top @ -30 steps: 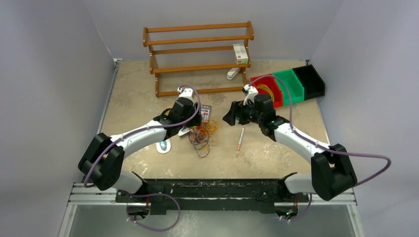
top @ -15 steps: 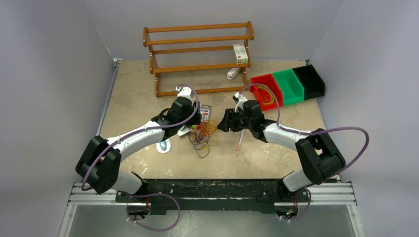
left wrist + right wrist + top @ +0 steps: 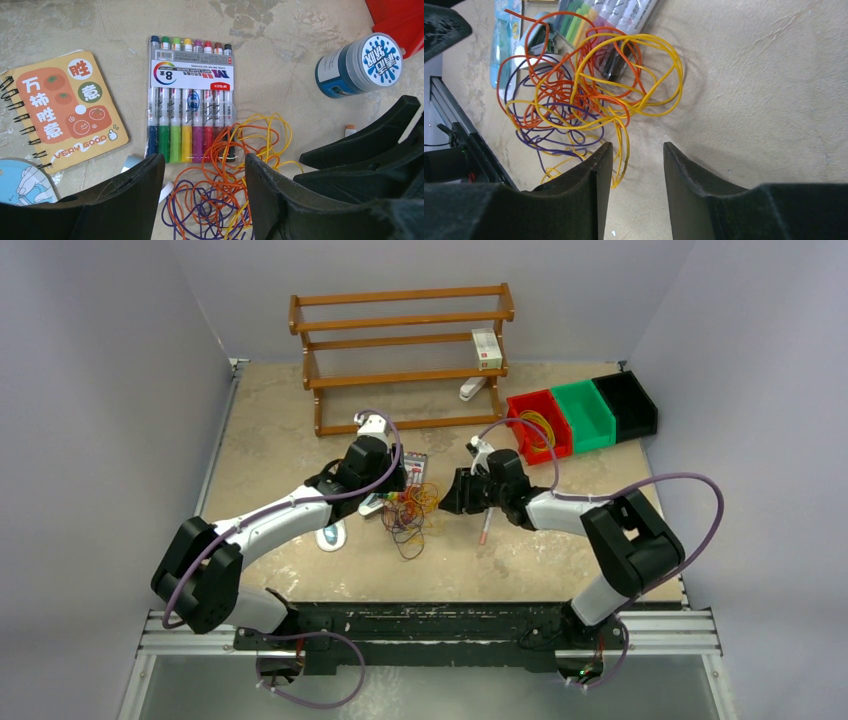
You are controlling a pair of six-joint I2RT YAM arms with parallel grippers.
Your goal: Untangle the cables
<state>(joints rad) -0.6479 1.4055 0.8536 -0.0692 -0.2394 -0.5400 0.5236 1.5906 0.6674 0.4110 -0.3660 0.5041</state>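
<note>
The beige worktop [image 3: 270, 440] carries a wooden rack [image 3: 400, 340] at the far edge and 3 bins to the right of it: a red bin [image 3: 527, 397], a green bin [image 3: 585, 415] and a black bin [image 3: 630, 405]. Yellow loops lie in the red one, which suggests the bins are for freed loops, sorted by colour.

The 2 arms lean in from opposite sides so that both meet over the middle of the worktop, where the cables [image 3: 589, 90] lie in 1 loose heap of yellow, orange-red and purple loops. The heap partly overlaps the lower end of a pack of 8 markers [image 3: 190, 100], with a spiral notebook [image 3: 65, 110] just left of the pack and a blue jar [image 3: 357, 65] well to the right.

The left gripper [image 3: 204, 160] hovers by the far side of the heap, jaws wide and holding nothing, probably ready to pin the rest down.

The right gripper [image 3: 637, 147] sits at the heap's outer edge, jaws moderately apart and not clamped. A yellow strand [image 3: 623, 150] trails into the gap, close to 1 finger. That loop lies outermost and least crossed, so it looks like the sensible 1 to pinch and draw away.
</note>
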